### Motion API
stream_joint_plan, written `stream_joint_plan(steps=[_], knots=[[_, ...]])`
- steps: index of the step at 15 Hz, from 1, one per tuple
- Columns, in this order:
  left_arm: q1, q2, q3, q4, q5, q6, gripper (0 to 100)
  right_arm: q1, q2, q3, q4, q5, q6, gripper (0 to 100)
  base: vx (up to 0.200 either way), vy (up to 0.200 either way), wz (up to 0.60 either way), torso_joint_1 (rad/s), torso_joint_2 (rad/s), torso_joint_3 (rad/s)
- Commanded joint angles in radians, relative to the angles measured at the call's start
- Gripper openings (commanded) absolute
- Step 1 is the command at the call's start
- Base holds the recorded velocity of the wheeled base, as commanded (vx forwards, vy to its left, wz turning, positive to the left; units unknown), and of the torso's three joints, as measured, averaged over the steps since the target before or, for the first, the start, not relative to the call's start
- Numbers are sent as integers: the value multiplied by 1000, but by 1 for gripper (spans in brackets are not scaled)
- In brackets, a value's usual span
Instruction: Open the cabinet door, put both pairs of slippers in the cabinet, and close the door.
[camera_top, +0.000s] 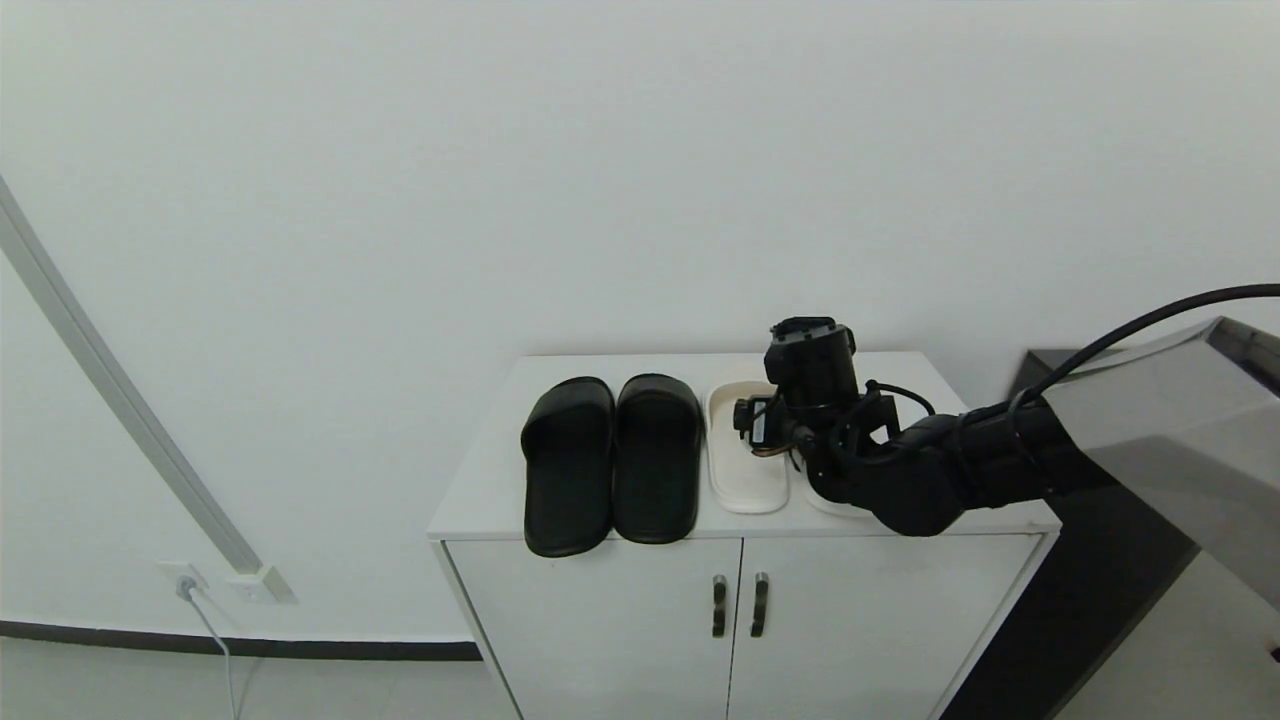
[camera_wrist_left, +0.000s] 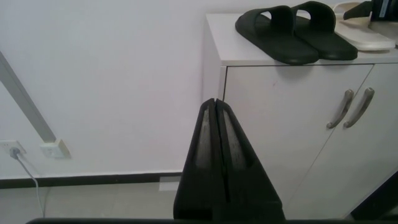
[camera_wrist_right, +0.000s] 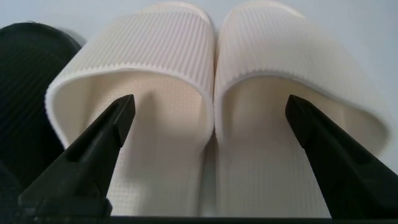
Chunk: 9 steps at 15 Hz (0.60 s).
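A white cabinet stands against the wall with both doors closed; its two handles meet at the middle. On its top lie a pair of black slippers and, to their right, a pair of cream slippers. My right gripper hovers just over the cream pair, open, with one finger in the left slipper's strap opening and the other in the right one's. The right arm hides most of that pair in the head view. My left gripper is shut, low to the cabinet's left, holding nothing.
A wall socket with a white cable sits low on the left wall, under a slanted grey rail. A dark unit stands close against the cabinet's right side. Bare floor lies in front of the cabinet.
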Motion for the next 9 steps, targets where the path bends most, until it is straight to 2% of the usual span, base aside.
stream_joint_plan(steps=[1,3,4,9], knots=[[0,1,0,0,0,0,0,-7,23,-27,0,0,-6,100,0,0,0,0,0,0],[0,1,0,0,0,0,0,-17,41,-43,-3,0,-7,100,0,0,0,0,0,0],[0,1,0,0,0,0,0,-22,49,-48,-7,0,-9,0,0,0,0,0,0,0],[0,1,0,0,3,-2,0,-22,42,-45,-14,-2,-22,0,0,0,0,0,0,0]])
